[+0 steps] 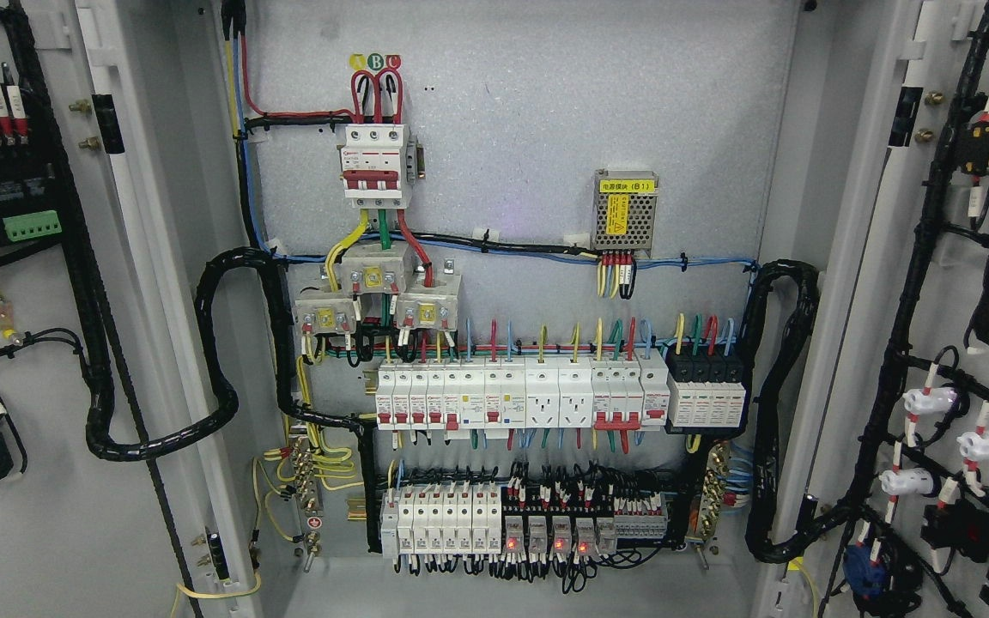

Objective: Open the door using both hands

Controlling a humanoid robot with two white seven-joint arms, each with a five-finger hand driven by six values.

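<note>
An electrical cabinet fills the head view with both doors swung wide. The left door shows its grey inner face at the picture's left, with black wiring and terminals on it. The right door stands at the picture's right, carrying cable looms and white plugs. Between them the back panel is fully exposed. Neither of my hands nor either arm shows anywhere in the frame.
On the back panel sit a red-topped main breaker, a small power supply, a row of white breakers and a lower row of relays. Thick black cable conduits loop from the panel to each door.
</note>
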